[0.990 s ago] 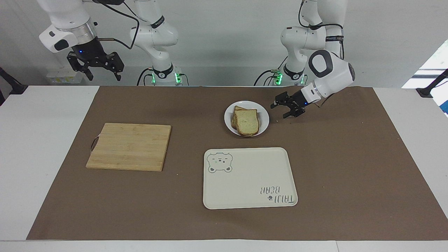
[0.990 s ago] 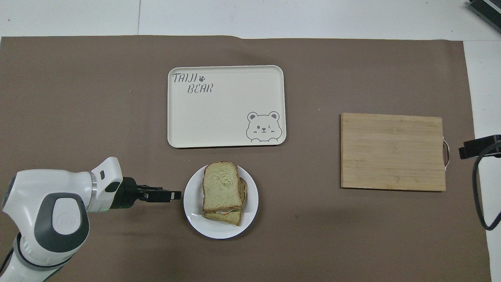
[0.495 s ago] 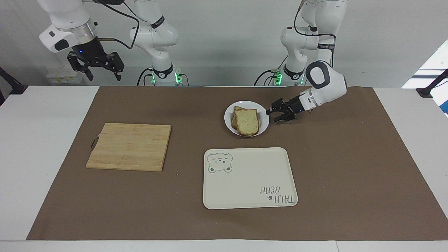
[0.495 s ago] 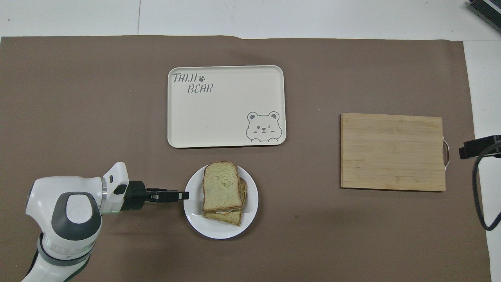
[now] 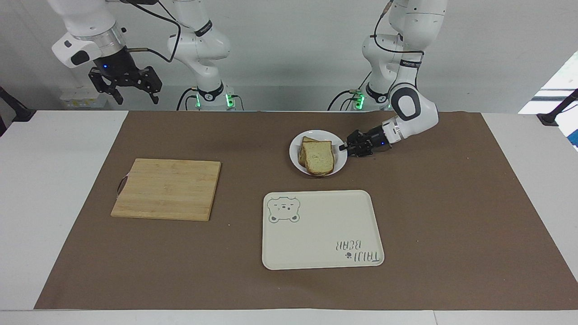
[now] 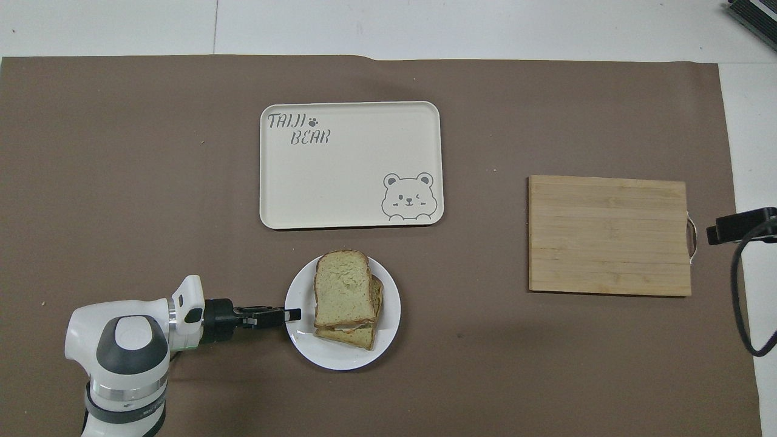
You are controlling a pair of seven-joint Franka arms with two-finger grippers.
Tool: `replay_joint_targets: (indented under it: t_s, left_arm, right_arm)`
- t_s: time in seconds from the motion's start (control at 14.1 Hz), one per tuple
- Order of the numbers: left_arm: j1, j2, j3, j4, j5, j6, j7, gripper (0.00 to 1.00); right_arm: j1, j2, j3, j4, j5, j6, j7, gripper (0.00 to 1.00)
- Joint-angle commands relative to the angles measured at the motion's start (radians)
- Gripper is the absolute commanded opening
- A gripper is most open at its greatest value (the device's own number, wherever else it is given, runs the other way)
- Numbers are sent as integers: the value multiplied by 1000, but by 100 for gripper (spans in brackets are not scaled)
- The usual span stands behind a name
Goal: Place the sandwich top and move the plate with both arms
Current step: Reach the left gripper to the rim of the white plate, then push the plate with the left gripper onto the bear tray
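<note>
Bread top (image 5: 319,155) lies on the stacked sandwich on the plate (image 5: 341,153), which sits on the desk's brown mat (image 5: 451,203) just nearer the robots than the tray (image 5: 316,225). Left gripper (image 5: 344,147) is at the plate's rim; whether it grips I cannot tell. Right gripper (image 5: 134,95) waits open, raised over the desk's edge, well apart from the plate. A board (image 5: 167,188) lies toward the right arm's end from the plate.

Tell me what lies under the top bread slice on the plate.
Under the sandwich top a second bread slice pokes out, with a thin pale layer between; the filling itself is covered. All rests on the plate.
</note>
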Motion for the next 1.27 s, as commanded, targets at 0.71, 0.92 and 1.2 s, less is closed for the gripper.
replay_joint_targets:
  t_s: [0.71,0.92,1.2]
  left_arm:
    - [-6,-21,8,-22,-66,-52,30,6]
    - [73,-27,12,-20,-66,-146,30,0]
    - [104,-28,12,-14,-66,-195,31,0]
  right_arm:
    - [-3,-5,4,-4,22,13,-20,100]
    - [-4,-5,2,-2,20,16,-16,100]
    - [-16,2,-1,4,29,-2,-21,100]
